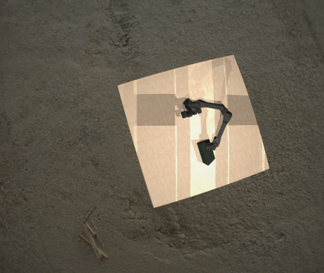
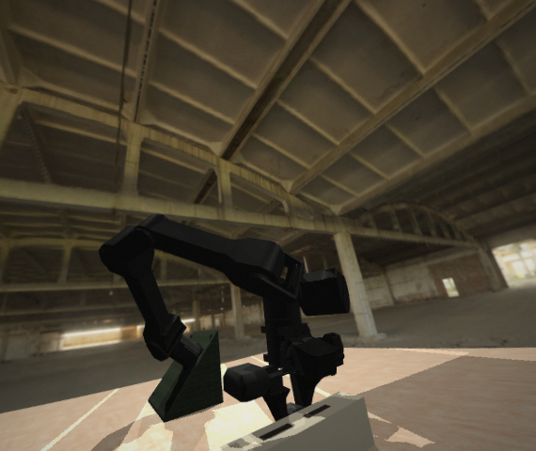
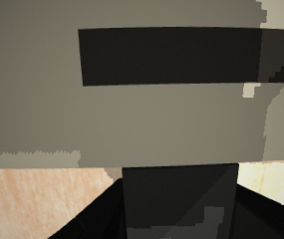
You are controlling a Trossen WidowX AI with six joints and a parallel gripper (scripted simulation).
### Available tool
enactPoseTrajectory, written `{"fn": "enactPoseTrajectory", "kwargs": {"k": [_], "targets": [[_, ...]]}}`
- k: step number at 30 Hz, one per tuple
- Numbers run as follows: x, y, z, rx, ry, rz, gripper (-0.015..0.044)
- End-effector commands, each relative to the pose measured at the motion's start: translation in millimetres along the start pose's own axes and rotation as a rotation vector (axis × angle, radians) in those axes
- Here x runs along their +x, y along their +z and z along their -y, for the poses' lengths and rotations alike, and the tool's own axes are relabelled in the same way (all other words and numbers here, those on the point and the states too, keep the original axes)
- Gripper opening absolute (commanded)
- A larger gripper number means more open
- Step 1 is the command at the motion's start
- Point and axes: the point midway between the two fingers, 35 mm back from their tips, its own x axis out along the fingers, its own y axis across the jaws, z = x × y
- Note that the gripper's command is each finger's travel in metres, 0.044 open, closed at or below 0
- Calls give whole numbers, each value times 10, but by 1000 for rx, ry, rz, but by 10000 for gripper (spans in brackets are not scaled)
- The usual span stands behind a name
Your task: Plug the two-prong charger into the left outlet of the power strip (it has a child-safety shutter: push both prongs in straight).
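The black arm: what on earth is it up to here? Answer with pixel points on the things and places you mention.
The arm (image 1: pixel 226 116) (image 2: pixel 185 244) is working at plugging a charger (image 3: pixel 178 199) into the strip (image 2: pixel 338 425) (image 3: pixel 171 124). Its end effector (image 1: pixel 189 110) (image 2: pixel 291 405) (image 3: pixel 167 186) is shut on the charger, right by the strip. The prongs are out of sight, so I can't tell whether they have gone in.

Arm (image 2: pixel 195 244): bent over | power strip (image 2: pixel 323 422): pale (two dark slots)
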Motion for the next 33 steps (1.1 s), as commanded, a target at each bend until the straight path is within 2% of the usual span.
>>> {"fn": "enactPoseTrajectory", "kwargs": {"k": [1,33], "targets": [[-10,80,2,14,2,16,0],[-1,124,4,14,2,16,0]]}}
